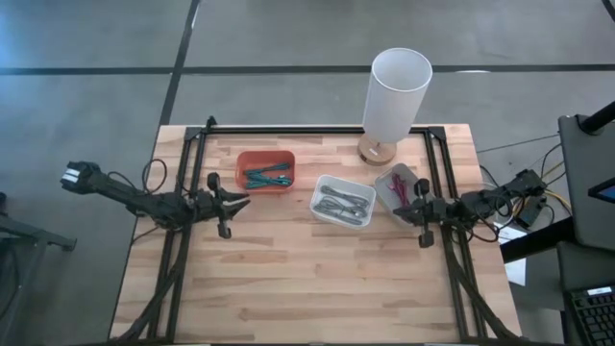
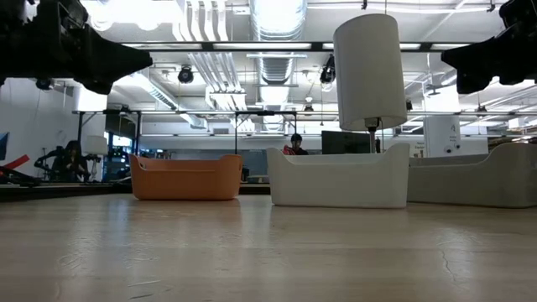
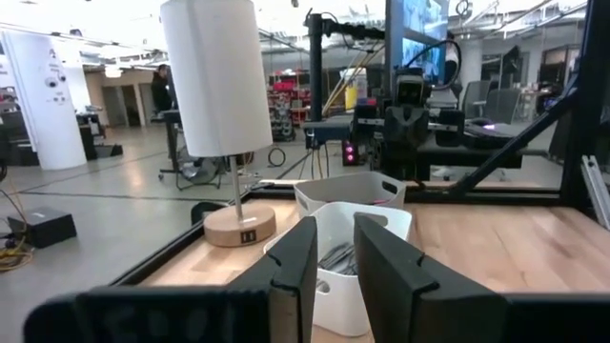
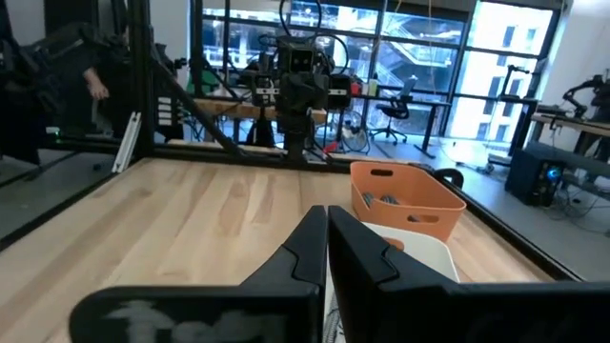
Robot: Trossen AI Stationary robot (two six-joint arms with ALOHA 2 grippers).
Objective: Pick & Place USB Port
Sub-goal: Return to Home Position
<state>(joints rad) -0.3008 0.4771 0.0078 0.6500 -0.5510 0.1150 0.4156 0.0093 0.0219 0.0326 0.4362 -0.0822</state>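
Note:
Three small bins stand in a row on the wooden table: an orange bin (image 1: 265, 170) with teal cables, a white bin (image 1: 343, 200) with grey cables, and a pale bin (image 1: 397, 188) with reddish pieces. A white lamp (image 1: 394, 96) stands behind them on a wooden base (image 3: 238, 224), which has two small ports (image 3: 246, 235) on its side. My left gripper (image 1: 242, 199) hovers left of the bins, level, its fingers (image 3: 297, 262) a little apart with nothing between them. My right gripper (image 1: 407, 210) hovers over the pale bin's near right corner, shut and holding nothing.
A black frame (image 1: 317, 131) runs along the table's far edge and down both sides. The near half of the table (image 1: 307, 288) is bare wood. Beyond the table, each wrist view shows the other arm (image 4: 300, 90) and a workshop room with a person (image 3: 164, 90) far off.

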